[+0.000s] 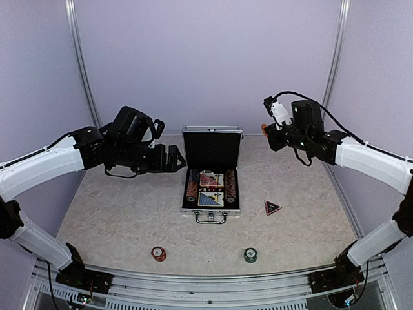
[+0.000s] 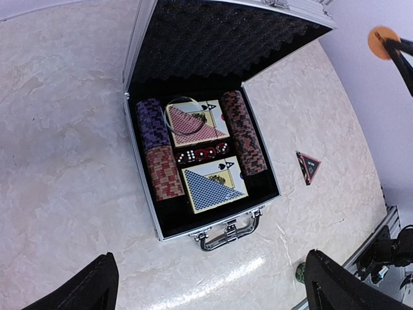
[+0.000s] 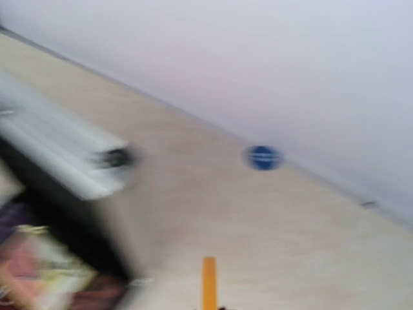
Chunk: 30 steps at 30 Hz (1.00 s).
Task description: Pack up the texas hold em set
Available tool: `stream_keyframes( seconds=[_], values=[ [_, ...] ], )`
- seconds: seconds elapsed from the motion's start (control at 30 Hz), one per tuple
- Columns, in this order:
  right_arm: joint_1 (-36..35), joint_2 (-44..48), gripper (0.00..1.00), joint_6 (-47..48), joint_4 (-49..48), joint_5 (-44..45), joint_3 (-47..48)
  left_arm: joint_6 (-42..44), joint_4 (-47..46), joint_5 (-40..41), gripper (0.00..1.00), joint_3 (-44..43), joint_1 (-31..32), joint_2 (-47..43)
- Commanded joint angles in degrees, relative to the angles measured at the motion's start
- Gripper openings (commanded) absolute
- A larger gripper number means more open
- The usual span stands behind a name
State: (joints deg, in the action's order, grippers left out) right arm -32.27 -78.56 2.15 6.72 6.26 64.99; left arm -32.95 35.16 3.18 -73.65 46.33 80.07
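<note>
Aluminium case sits mid-tabletop, nearer the far edge than the near one. Its foam-lined lid stands upright and its handle faces the near edge. Packed inside are chip columns down both sides, a red card deck behind a blue card deck, and a row of dice between the two decks. Loose items: the triangle marker lies flat just right of the case. A red chip stack and a green chip stack sit near the near edge, well apart. A blue disc lies close under the wall, though that view is blurred. The left claw hangs spread wide and empty, left of the lid. The right claw is raised right of the lid and pinched closed on a thin orange disc. Handling, by judgement: the discs are light, stiff and slick, so pinch them across the faces and release low over a free slot. The chip stacks will likely shear, so grip low around the sides. The marker is flat and offers only an edge to lift. The case is rigid, so close it by pushing on the lid's top rim.
</note>
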Motion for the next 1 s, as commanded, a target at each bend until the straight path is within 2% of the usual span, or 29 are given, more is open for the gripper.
stream_keyframes(
  seconds=[0.0, 0.13, 0.37, 0.53, 0.67, 0.73, 0.97],
  values=[
    [4.58, -12.47, 0.0, 15.72, -3.4, 6.37, 10.52, -0.36, -0.97, -0.57, 0.99, 1.66, -0.64, -1.37],
    [8.99, -24.15, 0.0, 24.7, -3.17, 4.69, 21.44, -0.44, -0.97, -0.6, 0.99, 2.69, -1.53, -2.23],
    [15.45, -43.73, 0.0, 44.32, -4.35, -10.27, 39.94, 0.25, -0.82, -0.52, 0.99, 2.12, -2.53, -1.66],
    [17.37, -58.26, 0.0, 55.53, -11.81, -12.12, 49.15, 0.17, -0.97, 0.02, 0.99, 2.37, -2.62, -1.67],
    [18.04, -65.04, 0.0, 64.2, -18.25, -15.69, 52.87, 0.25, 0.22, 1.64, 0.99, 1.88, -2.71, -1.67],
    [18.46, -67.37, 0.0, 65.58, -19.92, -18.48, 54.82, 0.51, 1.35, 2.57, 0.99, 1.27, -2.73, -1.47],
    [19.45, -73.74, 0.0, 71.27, -16.65, -32.22, 62.95, 0.55, 3.2, 3.43, 0.99, -0.55, -2.91, 0.09]
  ],
)
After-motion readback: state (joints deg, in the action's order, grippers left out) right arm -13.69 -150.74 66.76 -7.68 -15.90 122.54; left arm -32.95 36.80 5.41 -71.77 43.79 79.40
